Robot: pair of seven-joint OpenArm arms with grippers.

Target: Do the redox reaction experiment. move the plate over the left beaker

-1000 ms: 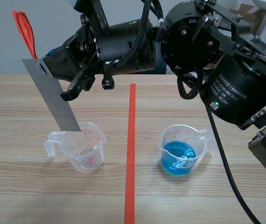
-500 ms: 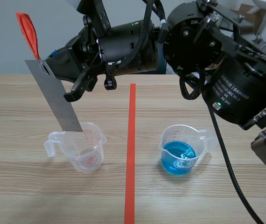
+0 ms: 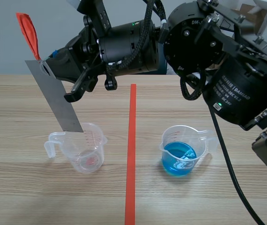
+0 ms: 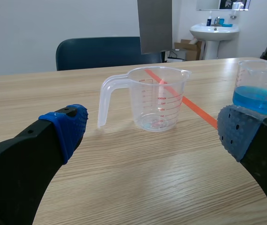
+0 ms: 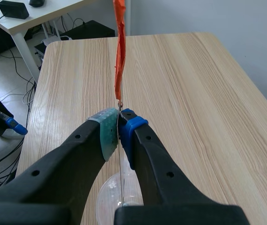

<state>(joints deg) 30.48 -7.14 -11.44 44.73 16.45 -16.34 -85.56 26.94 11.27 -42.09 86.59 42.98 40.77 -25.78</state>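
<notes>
A grey metal plate (image 3: 56, 98) with an orange-red ribbon (image 3: 28, 30) at its top hangs tilted. Its lower end sits just at the rim of the left beaker (image 3: 84, 147), which is clear with a trace of red at its bottom. My right gripper (image 3: 47, 65) reaches across from the right and is shut on the plate's top. In the right wrist view the pads (image 5: 109, 131) pinch the edge-on plate (image 5: 120, 173) over the beaker (image 5: 112, 194). My left gripper (image 4: 153, 130) stands open low before the beaker (image 4: 157, 98), with the plate (image 4: 155, 26) above it.
A second beaker (image 3: 182, 152) holding blue liquid stands right of the orange-red tape line (image 3: 131, 154); it also shows beside my left gripper's right finger as the blue beaker (image 4: 260, 91). A blue chair (image 4: 105, 51) stands beyond the table's far edge.
The right arm and the plate shifted slightly to the right from one second ago, then held still. The beakers have not moved.
</notes>
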